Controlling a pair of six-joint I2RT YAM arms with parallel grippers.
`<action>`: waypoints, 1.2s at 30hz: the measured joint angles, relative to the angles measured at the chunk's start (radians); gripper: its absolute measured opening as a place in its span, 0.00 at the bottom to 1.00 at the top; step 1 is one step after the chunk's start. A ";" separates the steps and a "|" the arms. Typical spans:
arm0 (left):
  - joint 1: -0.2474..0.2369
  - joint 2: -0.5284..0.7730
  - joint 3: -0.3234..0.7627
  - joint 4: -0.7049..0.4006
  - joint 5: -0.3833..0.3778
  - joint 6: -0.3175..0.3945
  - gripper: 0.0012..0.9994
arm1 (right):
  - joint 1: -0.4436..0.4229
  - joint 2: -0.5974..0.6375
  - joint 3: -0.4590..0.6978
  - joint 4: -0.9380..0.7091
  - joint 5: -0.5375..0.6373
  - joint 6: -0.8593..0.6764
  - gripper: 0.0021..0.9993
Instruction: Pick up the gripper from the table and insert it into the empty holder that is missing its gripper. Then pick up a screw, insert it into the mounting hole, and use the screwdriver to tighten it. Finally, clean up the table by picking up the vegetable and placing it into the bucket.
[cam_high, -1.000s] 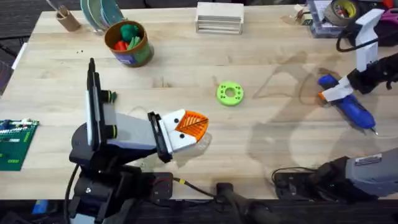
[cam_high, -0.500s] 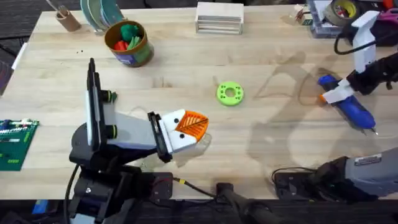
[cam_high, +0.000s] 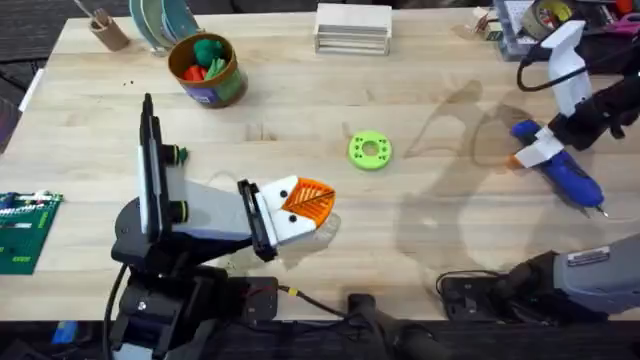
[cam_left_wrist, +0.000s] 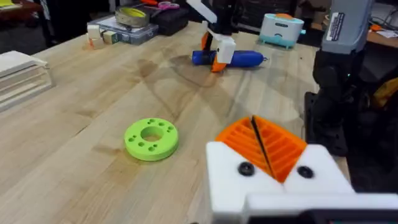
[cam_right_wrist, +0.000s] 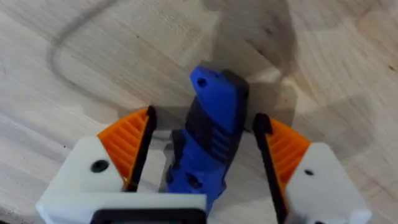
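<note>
1. Two fingers of the right gripper (cam_right_wrist: 199, 155) straddle the screwdriver (cam_high: 560, 168) at three o'clock on the worktop (cam_high: 300, 110), spread, not clamping.
2. Its wrist has shifted left since a second ago; likely about to grip the tool.
3. Left gripper (cam_high: 305, 205) stays clenched, empty, at six o'clock.
4. Vegetable (cam_high: 207, 48) sits in the bucket (cam_high: 205, 70) at eleven o'clock; cleanup looks unfinished.

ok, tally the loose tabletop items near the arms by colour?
Blue: 1, the screwdriver, between the right end effector pads.
Green: 1, the flat ring.
Yellow-brown: 1, the bucket, green and red toys inside.
Total: 3
</note>
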 joint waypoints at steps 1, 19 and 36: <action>0.000 0.000 0.000 0.000 0.000 0.000 0.00 | 0.000 0.000 0.000 0.000 0.001 0.000 0.99; 0.000 0.000 0.000 0.000 0.000 0.000 0.00 | 0.000 0.000 0.000 -0.002 0.004 0.003 0.99; 0.000 0.000 0.000 0.000 0.000 0.000 0.00 | 0.000 0.000 0.000 -0.008 0.021 0.008 0.57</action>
